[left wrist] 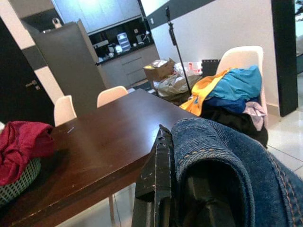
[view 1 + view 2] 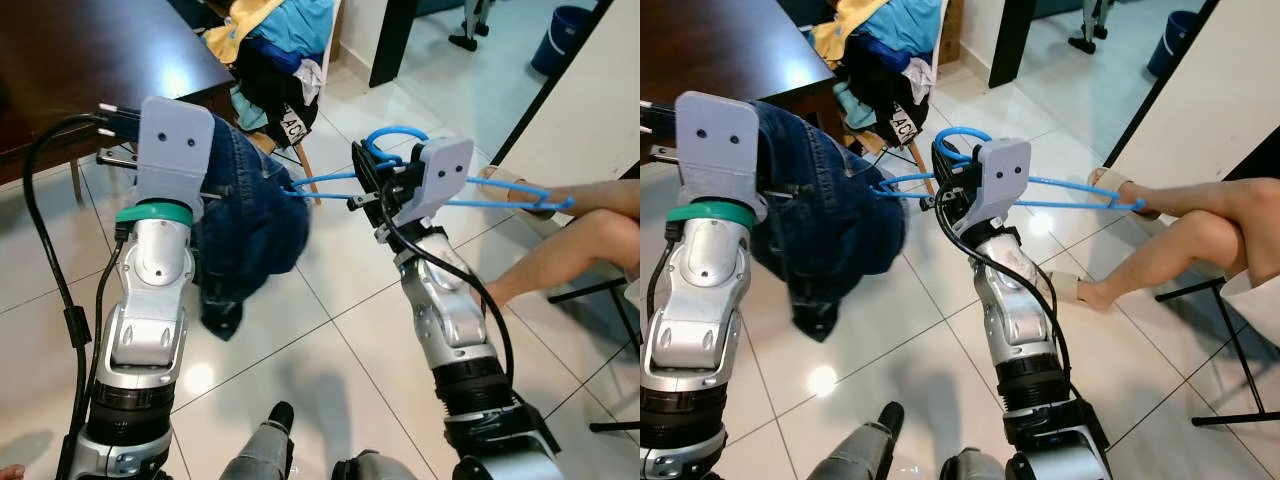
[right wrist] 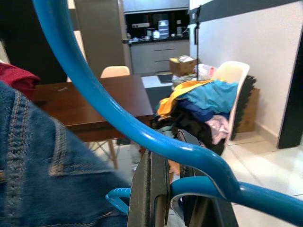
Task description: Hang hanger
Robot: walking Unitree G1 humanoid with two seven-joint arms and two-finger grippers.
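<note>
A pair of blue jeans (image 2: 250,220) hangs bunched from my left gripper (image 2: 218,165), which is shut on the denim (image 1: 227,156); one black finger (image 1: 158,179) shows beside the fold. My right gripper (image 2: 368,178) is shut on a blue plastic hanger (image 2: 500,190) near its neck. The hook (image 2: 395,135) curls up above the fingers (image 3: 151,189). The hanger lies roughly level, and its left arm tip reaches the jeans at about chest height. Its other arm points right, toward a seated person.
A dark wooden table (image 2: 80,70) stands at the far left. Behind the jeans a white chair is piled with clothes (image 2: 275,50). A seated person's bare legs (image 2: 560,240) stretch in from the right. Glossy tiled floor (image 2: 330,330) lies below, with a blue bin (image 2: 565,35) far right.
</note>
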